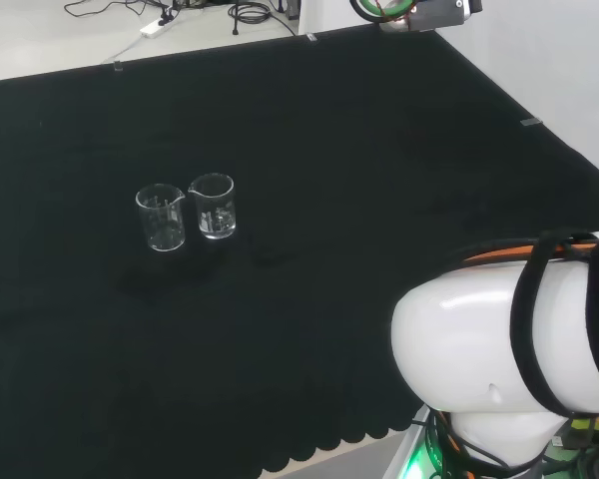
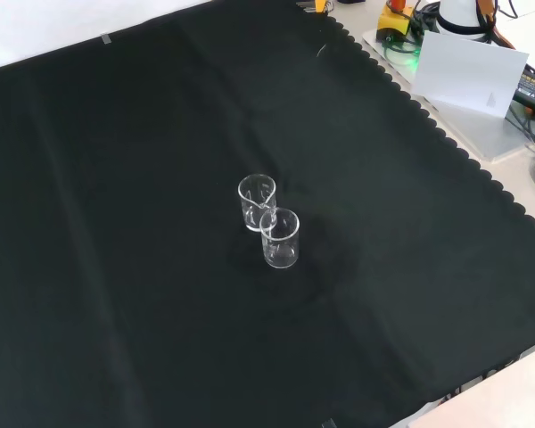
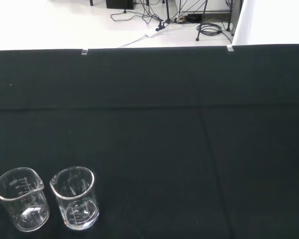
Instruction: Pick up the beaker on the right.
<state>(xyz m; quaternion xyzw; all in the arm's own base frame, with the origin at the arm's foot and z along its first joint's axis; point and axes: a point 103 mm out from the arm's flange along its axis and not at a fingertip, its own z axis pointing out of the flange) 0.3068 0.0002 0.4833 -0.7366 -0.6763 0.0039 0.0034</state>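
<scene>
Two clear beakers upright mid-desk, far from every edge, just beside each other, maybe touching. Target: right beaker (image 1: 213,206) in head view, beside left beaker (image 1: 161,217). Tight spacing likely complicates grasp. Hand state: cannot tell.

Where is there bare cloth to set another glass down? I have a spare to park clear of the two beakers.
Cloth lies bare on every side of the two beakers: toward the far taped edge, the scalloped near edge, and both flanks. The crowded spot is the pair itself: left beaker and right beaker stand nearly touching.
</scene>
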